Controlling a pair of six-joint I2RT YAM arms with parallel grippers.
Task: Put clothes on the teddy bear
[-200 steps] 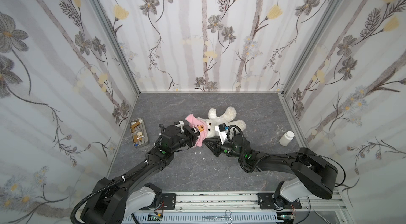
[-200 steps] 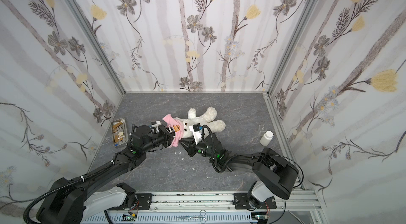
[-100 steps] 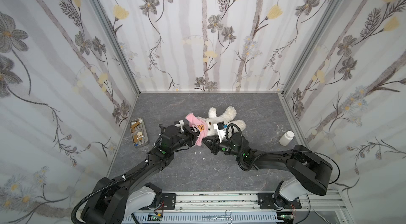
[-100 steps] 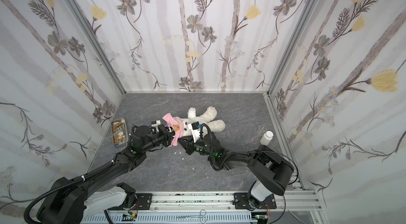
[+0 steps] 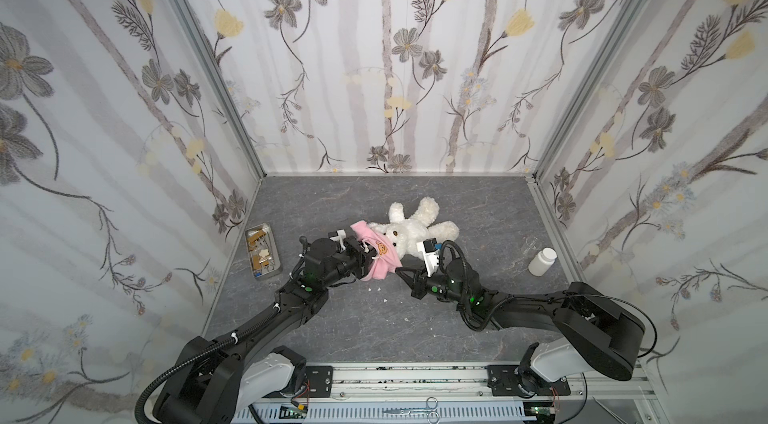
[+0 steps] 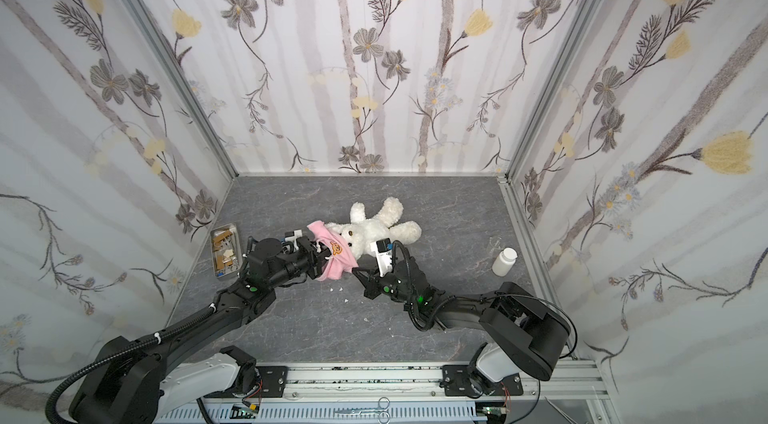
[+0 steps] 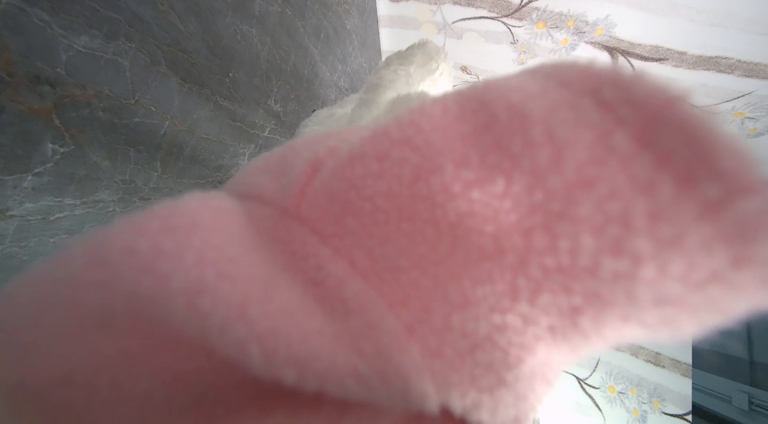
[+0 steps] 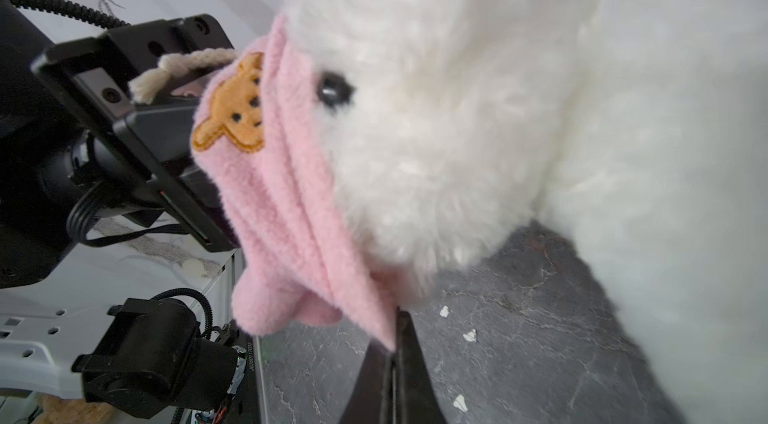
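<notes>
White plush, the teddy bear (image 5: 415,228) is lying on the grey table (image 5: 478,201), its head sitting partly inside the pink hoodie (image 5: 382,261). The left gripper (image 5: 365,258) is clamping the hoodie just beside the bear's head. The right gripper (image 5: 402,273), fingers (image 8: 409,343) pressed together just below the bear's chin, seems to be nipping the hoodie's hem.

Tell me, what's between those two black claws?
The pink hoodie: left gripper and right gripper each pinch it, clearest in the right wrist view.
</notes>
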